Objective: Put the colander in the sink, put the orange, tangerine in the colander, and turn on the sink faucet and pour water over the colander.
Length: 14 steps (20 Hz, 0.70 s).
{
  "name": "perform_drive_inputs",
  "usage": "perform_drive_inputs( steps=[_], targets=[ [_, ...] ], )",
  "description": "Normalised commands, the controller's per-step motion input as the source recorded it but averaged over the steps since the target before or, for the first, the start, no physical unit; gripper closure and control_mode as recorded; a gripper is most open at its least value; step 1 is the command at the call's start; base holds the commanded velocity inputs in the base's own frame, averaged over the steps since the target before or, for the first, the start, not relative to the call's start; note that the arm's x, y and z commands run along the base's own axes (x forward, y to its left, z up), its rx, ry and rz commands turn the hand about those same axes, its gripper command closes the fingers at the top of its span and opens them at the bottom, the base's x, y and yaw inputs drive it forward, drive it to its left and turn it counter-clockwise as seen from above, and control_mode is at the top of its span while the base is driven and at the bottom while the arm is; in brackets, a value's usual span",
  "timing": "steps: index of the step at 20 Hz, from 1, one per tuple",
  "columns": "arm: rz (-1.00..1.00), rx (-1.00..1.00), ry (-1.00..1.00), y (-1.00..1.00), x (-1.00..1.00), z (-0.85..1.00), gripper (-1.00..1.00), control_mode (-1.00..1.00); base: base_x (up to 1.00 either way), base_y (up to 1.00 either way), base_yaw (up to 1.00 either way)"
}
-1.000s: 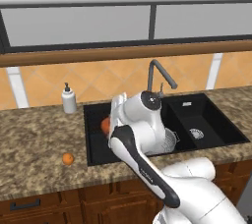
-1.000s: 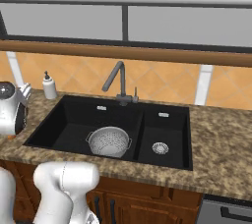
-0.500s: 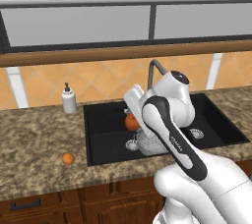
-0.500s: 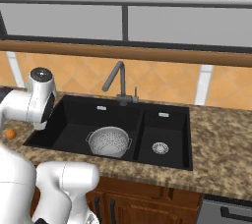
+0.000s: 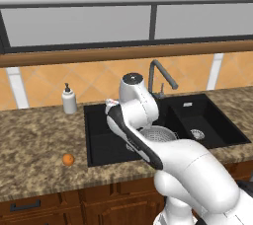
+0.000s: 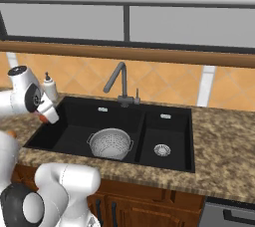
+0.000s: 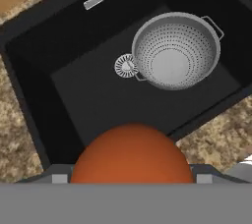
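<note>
**Fruit held over the big basin, colander waiting below**

While the gripper [image 6: 46, 116] is hanging above the left part of the sink [image 6: 64, 139], it is grasping an orange-coloured round fruit [image 7: 132, 154] between its fingers; whether this is the orange or the tangerine cannot be told. From the hand view the fruit is filling the lower middle of the picture, and only small grey bits of the fingers are showing at either side of it. From the right base view a sliver of the same fruit is peeking out under the white hand, above the sink's left rim.

Beneath and beyond the fruit, the colander [image 7: 175, 50] is sitting upright on the floor of the larger basin, its bowl holding nothing, one handle touching or just beside the round silver drain [image 7: 126, 65]. The smaller basin [image 6: 167, 136] is lying to the right, with its own drain.

Behind the divider the faucet [image 6: 119, 81] is standing with its bent spout reaching out over the larger basin.

Further out, a second orange fruit [image 5: 68, 159] is resting on the speckled counter [image 5: 39, 140] left of the sink, near the front edge. A white soap bottle [image 5: 69, 100] is standing at the back of the counter, near the sink's left corner.
</note>
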Motion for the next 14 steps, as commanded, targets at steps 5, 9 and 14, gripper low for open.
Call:
perform_drive_inputs(
  steps=[5,9,14],
  targets=[
    [0.41,-0.33,-0.02,-0.47,0.15,-0.18,1.00,-1.00,0.00,0.00,0.00],
    [0.40,-0.13,0.06,-0.79,0.09,-0.17,1.00,-1.00,0.00,0.00,0.00],
    [0.18,0.00,0.11,-0.67,0.21,-0.28,1.00,-1.00,0.00,0.00,0.00]
  ],
)
